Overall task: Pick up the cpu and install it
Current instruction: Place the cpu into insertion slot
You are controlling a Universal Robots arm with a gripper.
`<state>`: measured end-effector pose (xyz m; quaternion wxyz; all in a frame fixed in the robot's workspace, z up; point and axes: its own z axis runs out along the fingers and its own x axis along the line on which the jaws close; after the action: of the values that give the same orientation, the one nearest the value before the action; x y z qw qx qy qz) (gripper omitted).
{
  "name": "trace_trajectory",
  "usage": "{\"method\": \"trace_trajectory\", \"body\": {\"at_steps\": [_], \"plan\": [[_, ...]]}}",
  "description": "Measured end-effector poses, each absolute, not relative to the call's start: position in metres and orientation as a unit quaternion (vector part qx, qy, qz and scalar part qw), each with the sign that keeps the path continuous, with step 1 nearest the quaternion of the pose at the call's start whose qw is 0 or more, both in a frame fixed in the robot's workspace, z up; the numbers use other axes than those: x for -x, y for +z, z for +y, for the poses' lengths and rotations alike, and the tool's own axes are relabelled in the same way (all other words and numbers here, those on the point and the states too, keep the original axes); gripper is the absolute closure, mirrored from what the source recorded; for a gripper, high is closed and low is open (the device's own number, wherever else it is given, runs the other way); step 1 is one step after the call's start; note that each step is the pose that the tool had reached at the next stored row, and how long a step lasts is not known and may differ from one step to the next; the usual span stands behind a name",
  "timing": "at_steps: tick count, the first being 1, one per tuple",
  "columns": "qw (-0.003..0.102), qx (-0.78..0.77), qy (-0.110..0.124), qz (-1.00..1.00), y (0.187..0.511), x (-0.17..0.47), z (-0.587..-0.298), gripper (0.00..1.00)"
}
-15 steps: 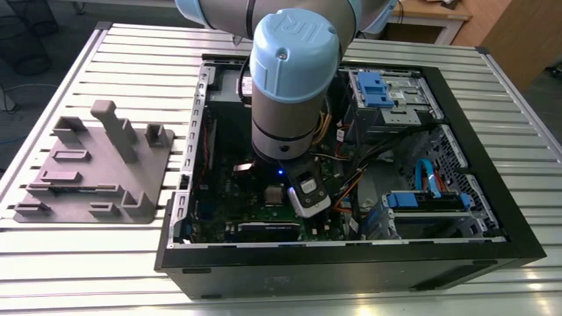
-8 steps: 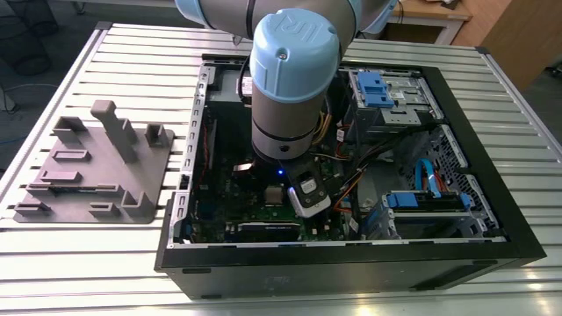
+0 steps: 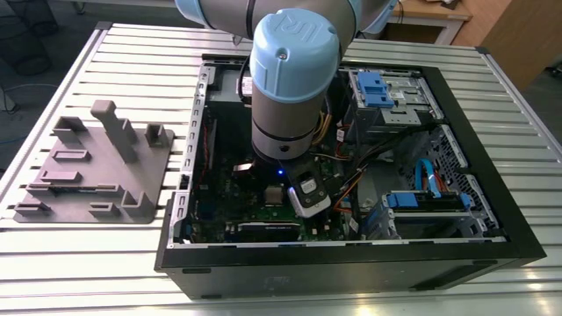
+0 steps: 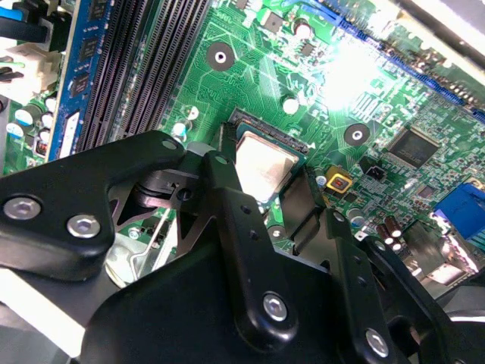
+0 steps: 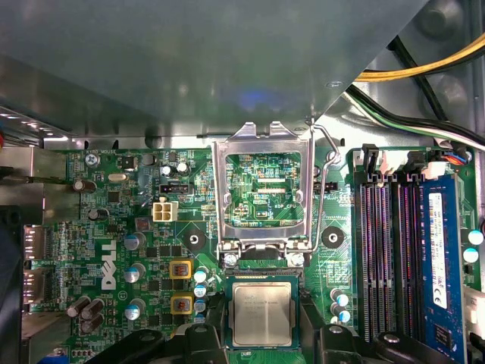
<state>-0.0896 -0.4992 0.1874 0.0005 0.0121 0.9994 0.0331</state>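
Observation:
The cpu [image 5: 261, 312], a small square chip with a silvery-grey top, lies in the motherboard socket [image 5: 261, 265] below the raised metal load plate [image 5: 261, 189]. My gripper [image 5: 261, 340] stands over it, one black finger against each of two opposite edges. In the second wrist view the cpu [image 4: 265, 163] shows between the same black fingers [image 4: 227, 205] of the gripper [image 4: 267, 193], which is shut on it. In the exterior view the arm [image 3: 290, 79] reaches down into the open computer case [image 3: 351, 253].
Black memory slots [image 5: 386, 250] and a blue memory stick [image 5: 439, 258] run beside the socket. The socket lever [image 5: 330, 152] stands open. Cables [image 5: 424, 68] and blue drive bays [image 3: 373, 89] fill the case. A grey fixture block [image 3: 97, 164] sits on the slatted table at the exterior view's left.

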Motion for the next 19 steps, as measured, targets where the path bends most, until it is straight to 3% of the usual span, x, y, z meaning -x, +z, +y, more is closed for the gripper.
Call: {"method": "trace_trajectory", "body": {"at_steps": [19], "plan": [[0.0, -0.012, 0.033, 0.999, 0.1877, 0.0896, -0.4992, 0.53]]}}
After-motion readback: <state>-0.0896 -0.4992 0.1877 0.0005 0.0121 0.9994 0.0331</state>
